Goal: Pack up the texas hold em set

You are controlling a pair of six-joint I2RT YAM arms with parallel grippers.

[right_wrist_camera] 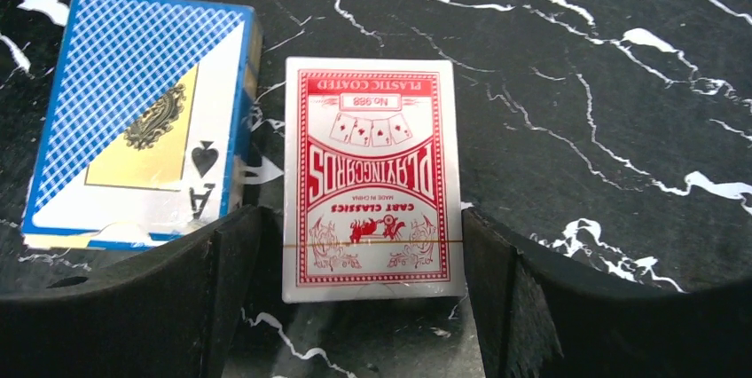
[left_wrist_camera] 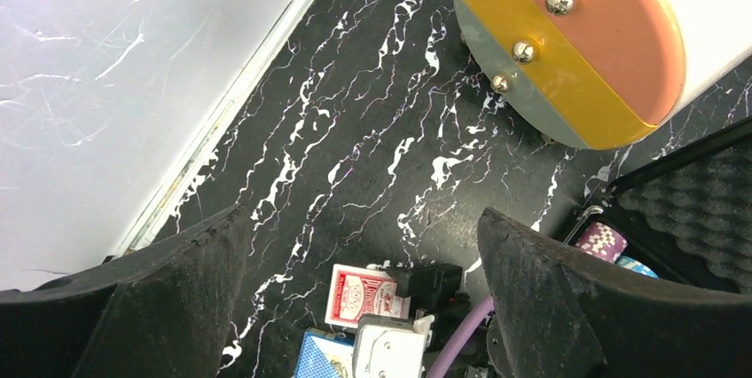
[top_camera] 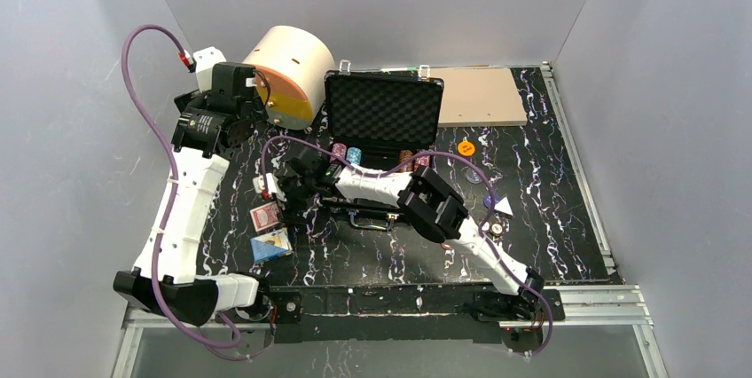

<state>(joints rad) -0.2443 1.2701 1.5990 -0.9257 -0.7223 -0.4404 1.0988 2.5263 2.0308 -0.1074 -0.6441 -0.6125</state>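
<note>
The black briefcase (top_camera: 381, 112) of the texas hold em set stands open at the back, foam lid up, with striped chip stacks (top_camera: 346, 154) along its front. A red card deck (right_wrist_camera: 371, 178) and a blue card deck (right_wrist_camera: 142, 121) lie flat side by side on the marbled table. My right gripper (right_wrist_camera: 361, 214) is open and low over the red deck, one finger on each side of its near end. In the top view it (top_camera: 284, 199) sits at the right edge of the red deck (top_camera: 264, 216). My left gripper (left_wrist_camera: 359, 216) hangs open and empty, high above the table's back left.
A big cream cylinder (top_camera: 288, 72) with an orange-yellow face stands left of the case, close to my left wrist. A tan board (top_camera: 479, 96) lies at the back right. An orange round button (top_camera: 466, 147), a white piece (top_camera: 503, 206) and loose chips (top_camera: 495, 229) lie on the right.
</note>
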